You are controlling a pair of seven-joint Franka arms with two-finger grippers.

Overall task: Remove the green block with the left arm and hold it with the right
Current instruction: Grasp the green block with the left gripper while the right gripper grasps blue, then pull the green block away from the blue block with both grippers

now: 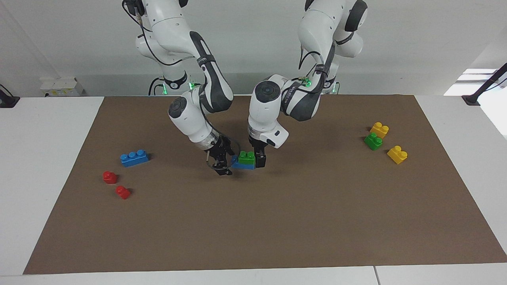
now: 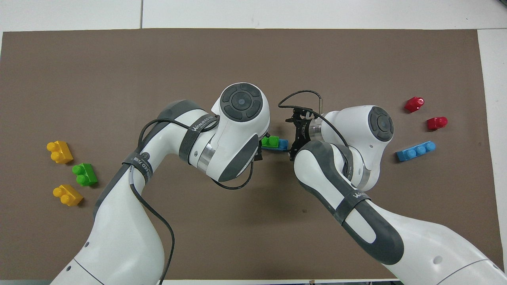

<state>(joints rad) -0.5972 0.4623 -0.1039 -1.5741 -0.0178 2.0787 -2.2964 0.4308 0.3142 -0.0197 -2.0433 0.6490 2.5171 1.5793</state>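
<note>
A green block [image 1: 246, 157] sits pressed onto a blue brick [image 1: 241, 164] in the middle of the brown mat; both also show in the overhead view, the green block [image 2: 270, 141] on the blue brick [image 2: 282, 145]. My left gripper [image 1: 259, 159] is still above the green block's end toward the left arm's side, not touching it; in the overhead view its wrist hides it. My right gripper [image 1: 222, 163] is low at the blue brick's other end, open, with its jaws spread on either side of that end [image 2: 292, 136].
A second green block [image 1: 373, 141] lies between two yellow bricks [image 1: 379, 129] [image 1: 397, 154] toward the left arm's end. A blue three-stud brick [image 1: 134, 157] and two red pieces [image 1: 110, 177] [image 1: 122, 192] lie toward the right arm's end.
</note>
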